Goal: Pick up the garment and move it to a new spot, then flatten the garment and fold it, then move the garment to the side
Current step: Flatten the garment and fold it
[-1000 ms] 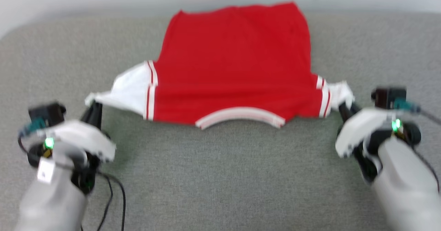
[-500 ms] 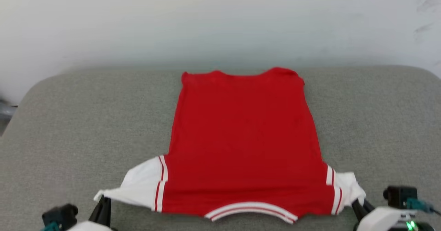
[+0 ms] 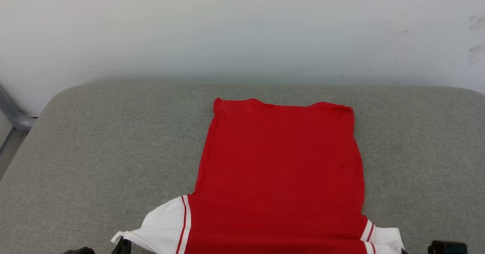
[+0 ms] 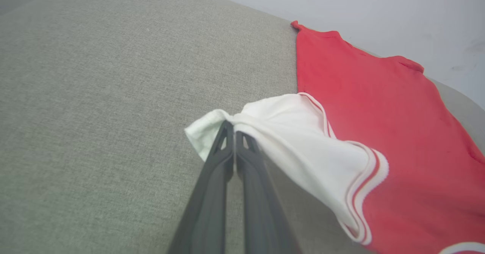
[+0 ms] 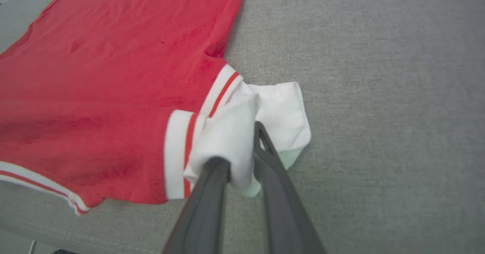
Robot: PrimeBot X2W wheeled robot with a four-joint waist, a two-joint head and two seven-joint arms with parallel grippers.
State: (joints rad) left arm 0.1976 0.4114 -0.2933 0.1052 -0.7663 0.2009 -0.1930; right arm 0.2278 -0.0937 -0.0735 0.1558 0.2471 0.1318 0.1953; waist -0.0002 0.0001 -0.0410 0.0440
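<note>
One garment [image 3: 280, 178] lies spread, plain red side up, on the grey cushion [image 3: 113, 140], its two white sleeves nearest the robot. The step looks like flattening. The left gripper [image 4: 231, 127] is clamped on the left sleeve [image 4: 288, 132]. The right gripper [image 5: 238, 144] has jaws slightly parted around the bunched right sleeve [image 5: 280, 110], and whether it grips cannot be told. Next, probably: keep hold of the left sleeve and drag the garment round to a new position.

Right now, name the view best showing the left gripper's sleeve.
Left wrist view: the sleeve shows whole, pinched by the shut left gripper. Head view crops it at the bottom; right wrist view shows the garment's opposite side.
</note>
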